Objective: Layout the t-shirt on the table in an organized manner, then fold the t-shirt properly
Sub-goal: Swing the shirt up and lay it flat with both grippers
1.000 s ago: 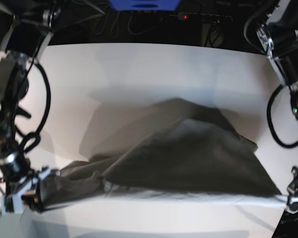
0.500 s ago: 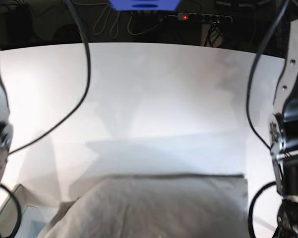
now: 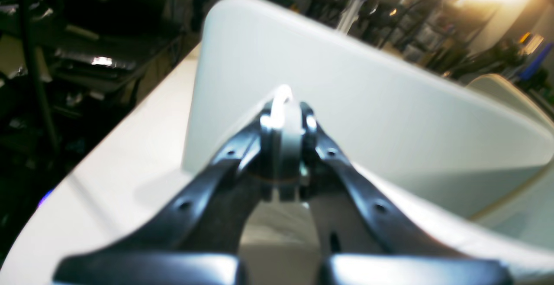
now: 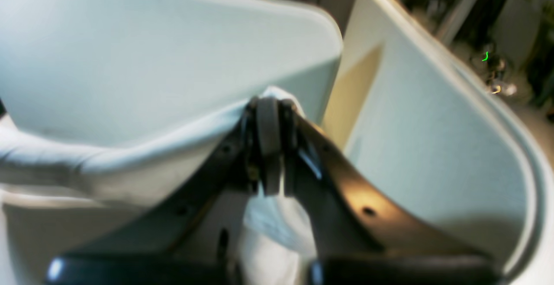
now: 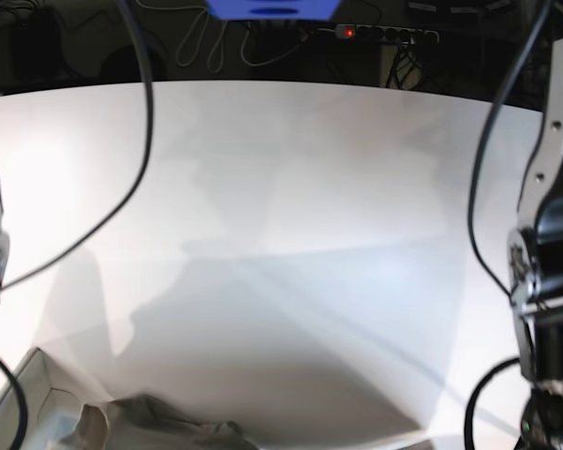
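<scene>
We have the light grey-beige soft cotton t-shirt [image 4: 130,81] held up in the air by two corners, well above the big smooth white table [image 5: 290,206]. Our left end effector [image 3: 283,118] is pinched tight on a little fold of the cloth, and a little of the shirt shows at and below its tips. Our right end effector [image 4: 268,107] is pinched tight too, with a bunch of the shirt poking out past its tips and more cloth hanging down below. In the base view most of the shirt is out of sight, and only a crumpled bit shows at the bottom edge, beside a pale box corner [image 5: 28,394]. The table under it is bare where we can see it. The two wrist views are blurry, so we cannot tell which part of the shirt each side has. We think the shirt is light and very floppy. It will sag in the middle and fold over itself if we let it go slack. It is not slippery, so a small pinch should hold it. We think the best places to hold are the two corners of one edge, pulled apart so the cloth stays smooth when we lay it down on the table.
</scene>
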`<control>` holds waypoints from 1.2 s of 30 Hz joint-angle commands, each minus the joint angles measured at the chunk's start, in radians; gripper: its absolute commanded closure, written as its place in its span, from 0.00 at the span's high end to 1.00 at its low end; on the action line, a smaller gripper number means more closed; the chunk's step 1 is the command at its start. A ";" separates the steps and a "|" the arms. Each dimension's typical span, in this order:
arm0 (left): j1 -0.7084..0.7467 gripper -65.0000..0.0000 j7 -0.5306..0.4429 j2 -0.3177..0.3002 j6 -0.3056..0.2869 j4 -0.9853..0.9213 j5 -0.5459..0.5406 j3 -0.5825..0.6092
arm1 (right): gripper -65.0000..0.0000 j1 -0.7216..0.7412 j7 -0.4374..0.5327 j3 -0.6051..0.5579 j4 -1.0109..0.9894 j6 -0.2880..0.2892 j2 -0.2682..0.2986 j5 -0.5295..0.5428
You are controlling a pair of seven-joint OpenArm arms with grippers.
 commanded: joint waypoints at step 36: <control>1.285 0.00 0.069 0.038 -0.017 0.677 -0.167 -0.548 | 0.00 -1.497 -0.043 0.490 0.935 0.259 -0.318 0.055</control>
